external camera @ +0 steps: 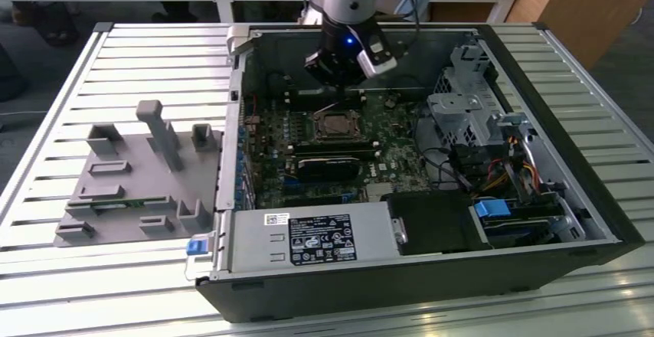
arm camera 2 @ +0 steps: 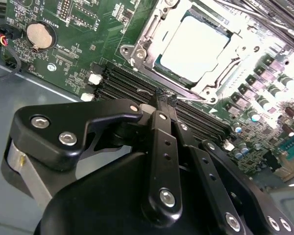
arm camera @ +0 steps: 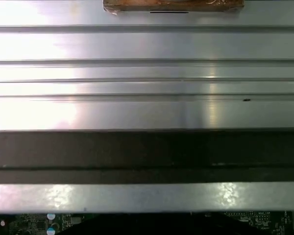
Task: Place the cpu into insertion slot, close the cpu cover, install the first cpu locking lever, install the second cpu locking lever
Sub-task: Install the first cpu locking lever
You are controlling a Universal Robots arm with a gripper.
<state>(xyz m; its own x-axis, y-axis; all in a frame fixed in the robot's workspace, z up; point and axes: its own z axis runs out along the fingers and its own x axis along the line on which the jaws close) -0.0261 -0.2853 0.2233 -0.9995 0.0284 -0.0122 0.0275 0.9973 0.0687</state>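
You are holding the claw (arm camera 2: 162,97) low over the green board (arm camera 2: 73,44), inside the open computer case (external camera: 603,222). In the second wrist view its 2 fingers are pressing tip to tip, and they are gripping nothing. The tips are hanging just above the long black memory slots (arm camera 2: 120,81), right beside the socket.

The cpu (arm camera 2: 196,46) is lying flat in the insertion slot (external camera: 335,126), with its pale face looking up. The cpu cover (arm camera 2: 146,36) seems to be lying down around the chip, and the chip is showing through its window. In the exterior view the slot is sitting at 6 o'clock from the claw, near it. The grey holder tray (external camera: 133,184) is sitting close by, at 9 o'clock from the case.

So I am guessing you are working on the locking levers. I cannot tell if either 1 is hooked down.

To do this well, be pushing with the shut tips like 1 small poking finger. Be touching only the thin lever wire, not the chip's face or the little parts on the board. Be going slowly, pressing down and sideways so the wire is sliding under its hook. Be checking that the cover is lying flat.
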